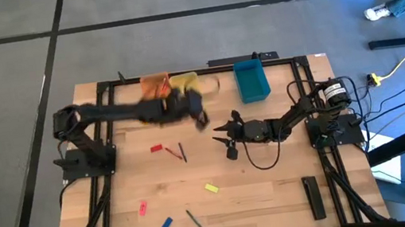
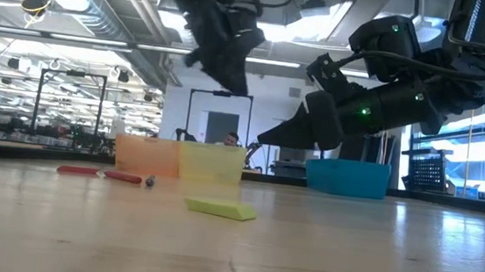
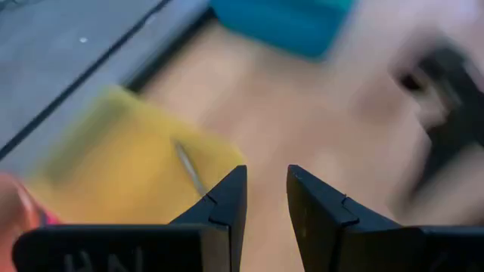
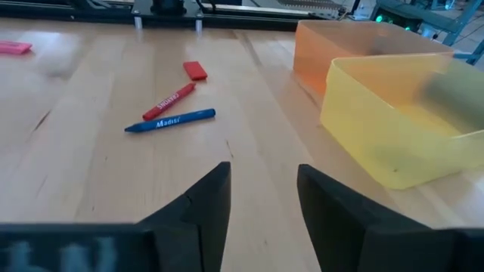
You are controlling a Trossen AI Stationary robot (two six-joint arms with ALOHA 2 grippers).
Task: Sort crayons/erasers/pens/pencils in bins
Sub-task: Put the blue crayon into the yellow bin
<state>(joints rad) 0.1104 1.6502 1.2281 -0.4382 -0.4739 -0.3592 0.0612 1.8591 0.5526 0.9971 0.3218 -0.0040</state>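
Left gripper: hanging just beside the yellow bin, over the far middle of the bench; the fingers are standing a little apart with nothing between them.
Right gripper: waiting over the middle of the bench, fingers spread and pinching nothing.
Bins: 3 are sitting along the far edge, the orange bin touching the yellow one, the teal bin well apart to the right.
Erasers: a red eraser is lying left of centre, a pink eraser and a blue eraser are lying near left, a yellow eraser is lying near centre.
Crayons: a red crayon and a blue crayon are lying side by side next to the red eraser.
Risk: both arms are crowding the middle, so a reach toward the crayons could be clipping the other arm; a low swing could be nudging a light bin.
View gain, left wrist: it is showing a thin grey stick, possibly a pencil, lying in the yellow bin, which the high view is blurring out.
View gain, low: it is showing the left gripper hanging clear above the bin rims.
View gain, high: only it is showing the long black bar at near right.
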